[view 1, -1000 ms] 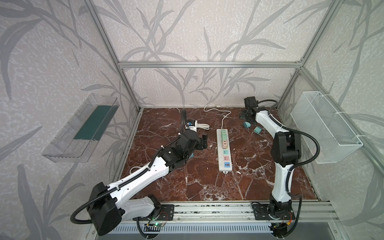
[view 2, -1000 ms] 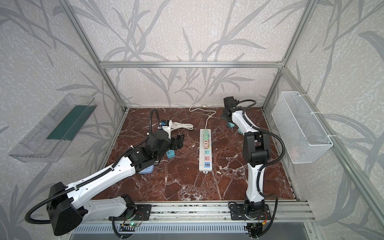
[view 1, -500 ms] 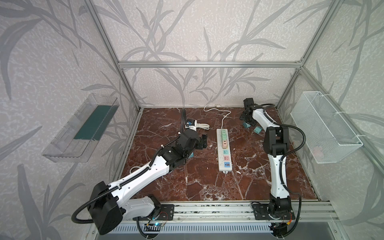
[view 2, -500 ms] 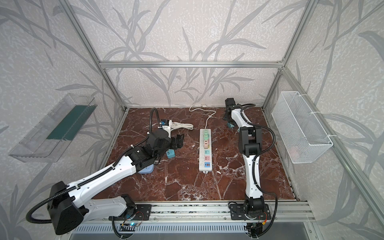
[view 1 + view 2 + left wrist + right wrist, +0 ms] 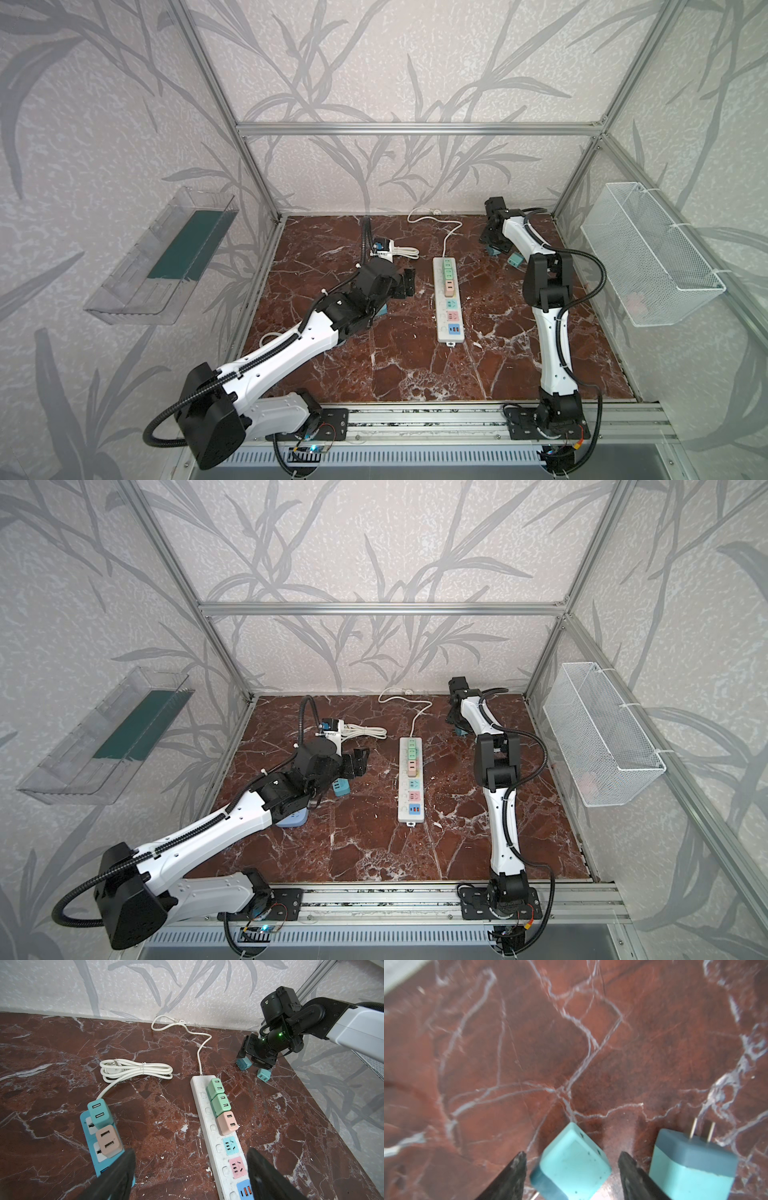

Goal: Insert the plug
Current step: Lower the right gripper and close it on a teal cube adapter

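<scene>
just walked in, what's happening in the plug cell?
The right gripper is down at the far right of the marble table, jaws open around a teal plug lying there, not yet clamped. A second teal plug lies beside it. The left gripper hovers open and empty between the blue strip and the white power strip, which already holds two green plugs and a pink plug.

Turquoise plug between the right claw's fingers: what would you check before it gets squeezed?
1. Turquoise plug centred in right gripper: ok.
2. Fingers touching it: not ok, gaps both sides.
3. Second plug clear of the nearer finger: cannot tell.
4. Free sockets on white power strip: ok, blue and pink ones empty.
5. Left gripper off the strip: ok, open and empty.
</scene>
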Tool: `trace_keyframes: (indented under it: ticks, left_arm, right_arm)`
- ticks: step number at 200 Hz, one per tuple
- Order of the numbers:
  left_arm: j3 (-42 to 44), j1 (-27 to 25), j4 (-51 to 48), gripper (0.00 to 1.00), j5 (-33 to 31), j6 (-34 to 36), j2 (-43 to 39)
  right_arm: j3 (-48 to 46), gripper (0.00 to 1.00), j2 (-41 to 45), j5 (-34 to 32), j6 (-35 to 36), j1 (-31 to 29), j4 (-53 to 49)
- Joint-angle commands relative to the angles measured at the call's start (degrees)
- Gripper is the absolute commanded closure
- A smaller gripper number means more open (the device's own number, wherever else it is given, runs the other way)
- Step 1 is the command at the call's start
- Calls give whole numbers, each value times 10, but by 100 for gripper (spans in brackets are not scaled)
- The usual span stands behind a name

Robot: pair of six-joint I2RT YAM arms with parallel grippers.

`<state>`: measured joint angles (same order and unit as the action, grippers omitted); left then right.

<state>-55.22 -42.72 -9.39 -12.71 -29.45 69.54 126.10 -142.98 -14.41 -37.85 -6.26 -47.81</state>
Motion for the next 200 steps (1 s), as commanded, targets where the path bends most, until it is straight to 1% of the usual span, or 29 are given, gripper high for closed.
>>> trace_keyframes:
  ticks: [1,16,38,63,75,86,87,101,114,141,152,174,200]
  left_arm:
    - [6,3,8,17,5,-12,-13]
    - [6,3,8,17,8,-13,-15]
    - [6,2,10,17,10,-15,-17]
    - [7,3,10,17,12,-17,-18]
    - [8,2,12,17,14,-17,-19]
    - [9,2,13,17,12,-16,-18]
    - [10,2,13,17,12,-16,-18]
    - [9,2,12,17,10,-16,-18]
    - [8,2,11,17,11,-16,-18]
    - [8,3,11,17,7,-13,-18]
    - [7,3,12,17,7,-13,-18]
    - [9,6,12,17,8,-14,-16]
    - [8,7,11,17,10,-16,-14]
  right_arm:
    - [-40,33,32,4,9,2,-5]
    - [-63,36,42,8,9,2,3]
    - [-105,38,65,11,7,2,17]
    - [-171,41,101,5,7,4,79]
    - [-188,42,109,13,9,8,109]
    - [-175,42,104,18,9,11,107]
    - [-173,42,104,18,18,11,106]
    - [-146,36,90,26,38,15,94]
    - [-115,34,75,38,47,19,77]
    - [-49,33,33,63,56,27,26]
    - [-25,35,18,80,56,32,0]
    - [-18,36,15,99,52,35,-5]
    - [-11,37,13,107,45,35,-15]
